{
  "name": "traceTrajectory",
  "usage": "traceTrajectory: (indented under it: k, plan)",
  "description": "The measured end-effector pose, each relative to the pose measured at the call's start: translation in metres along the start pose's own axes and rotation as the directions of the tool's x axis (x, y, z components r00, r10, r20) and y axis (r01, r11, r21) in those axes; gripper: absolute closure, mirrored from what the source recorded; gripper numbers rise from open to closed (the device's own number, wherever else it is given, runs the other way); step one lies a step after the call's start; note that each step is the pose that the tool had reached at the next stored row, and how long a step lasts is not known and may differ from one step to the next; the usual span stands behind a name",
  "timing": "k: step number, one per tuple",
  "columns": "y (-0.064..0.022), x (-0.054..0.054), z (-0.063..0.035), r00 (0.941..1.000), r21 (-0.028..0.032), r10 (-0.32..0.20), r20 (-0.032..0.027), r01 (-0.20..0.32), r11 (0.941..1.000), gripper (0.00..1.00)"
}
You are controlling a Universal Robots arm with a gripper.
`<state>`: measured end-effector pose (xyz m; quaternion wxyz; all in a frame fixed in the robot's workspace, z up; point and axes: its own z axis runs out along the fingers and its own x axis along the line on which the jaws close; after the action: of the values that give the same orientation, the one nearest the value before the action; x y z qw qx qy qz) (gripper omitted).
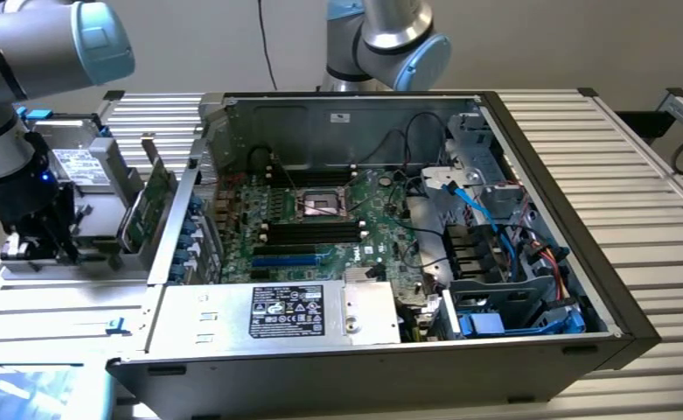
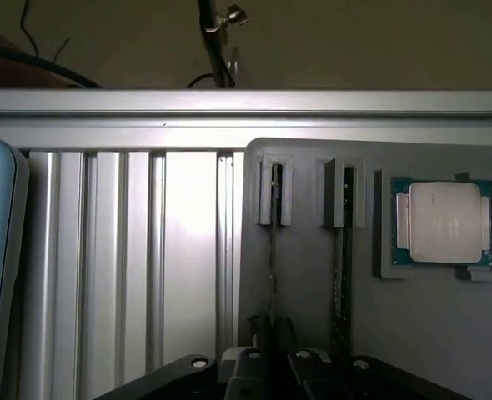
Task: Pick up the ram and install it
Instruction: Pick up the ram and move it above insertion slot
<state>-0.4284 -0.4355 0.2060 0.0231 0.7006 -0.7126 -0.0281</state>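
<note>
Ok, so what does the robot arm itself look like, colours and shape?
The arm is made of rounded grey metal tubes with pale blue caps at the joints. Its wrist end is dark, with a small blue light, and a black cable runs beside it. The gripper is black, with small silver screw heads.

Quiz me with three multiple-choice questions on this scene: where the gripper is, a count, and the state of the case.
1. The gripper is: A over the grey holder beside the case; B inside the case; C behind the case.
2. Slots in the holder next to the CPU: A two; B four; C six.
3. The case is: A closed; B open; C upside down.
Key: A, it hangs over the holder at the exterior view's left; A, the wrist view shows two; B, its motherboard lies exposed.
</note>
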Motion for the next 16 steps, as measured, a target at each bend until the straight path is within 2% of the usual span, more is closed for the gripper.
traceTrajectory:
  k: [16]
  plan:
    - [0.0053,0.0,-0.0724,1.0,-0.0001,0.0,0.0001,0.0,1.0,0.86]
